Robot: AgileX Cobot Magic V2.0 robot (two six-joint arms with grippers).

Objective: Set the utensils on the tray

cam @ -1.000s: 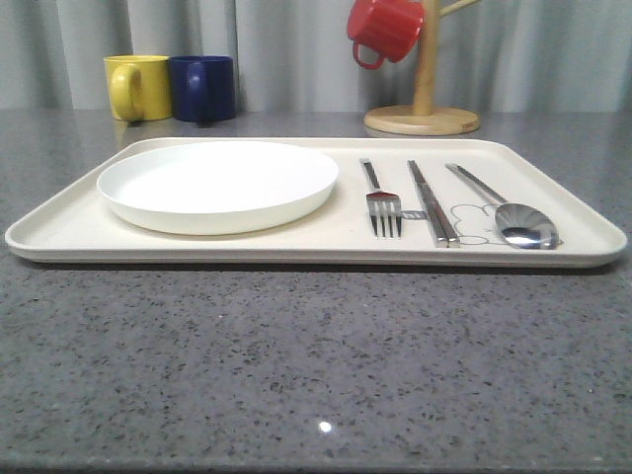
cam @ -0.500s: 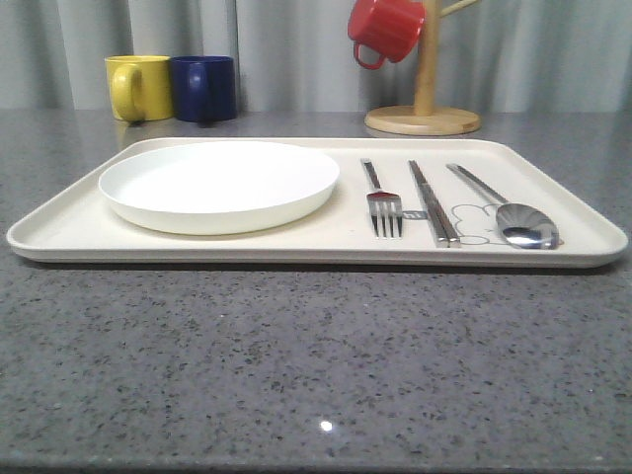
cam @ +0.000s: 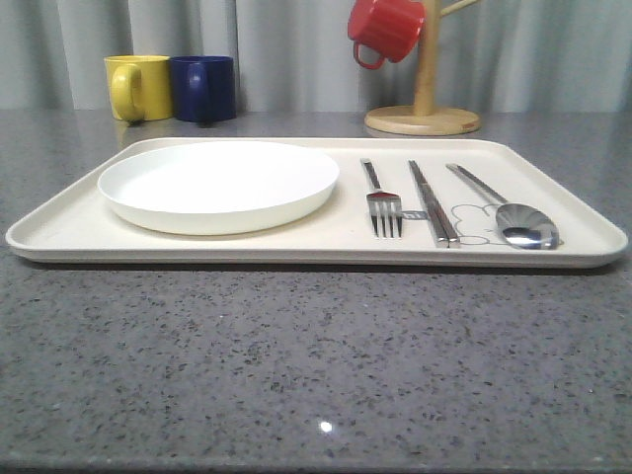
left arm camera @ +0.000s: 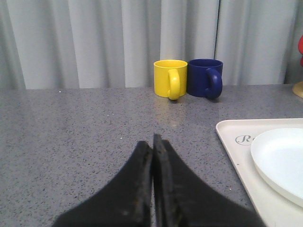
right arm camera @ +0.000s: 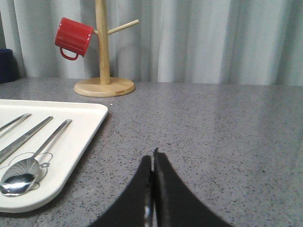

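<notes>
The cream tray [cam: 59, 235] lies across the middle of the grey table. On its right half rest a silver fork [cam: 383, 202], a pair of flat chopsticks [cam: 432, 201] and a spoon [cam: 518, 225], side by side. The tray's corner [left arm camera: 236, 142] with grey lettering lies to one side of my left gripper [left arm camera: 152, 142], which is shut and holds nothing, well above the bare table. My right gripper [right arm camera: 152, 158] is shut and empty too, over the table beside the tray's edge [right arm camera: 92, 125], with the spoon [right arm camera: 21, 172] and chopsticks [right arm camera: 28, 134] off to its side.
A round white plate [cam: 217, 185] sits on the tray's left half. A yellow mug [cam: 138, 87] and a dark blue mug [cam: 204, 87] stand at the back left. A wooden mug tree [cam: 423, 99] with a red mug [cam: 383, 28] stands at the back right, before grey curtains.
</notes>
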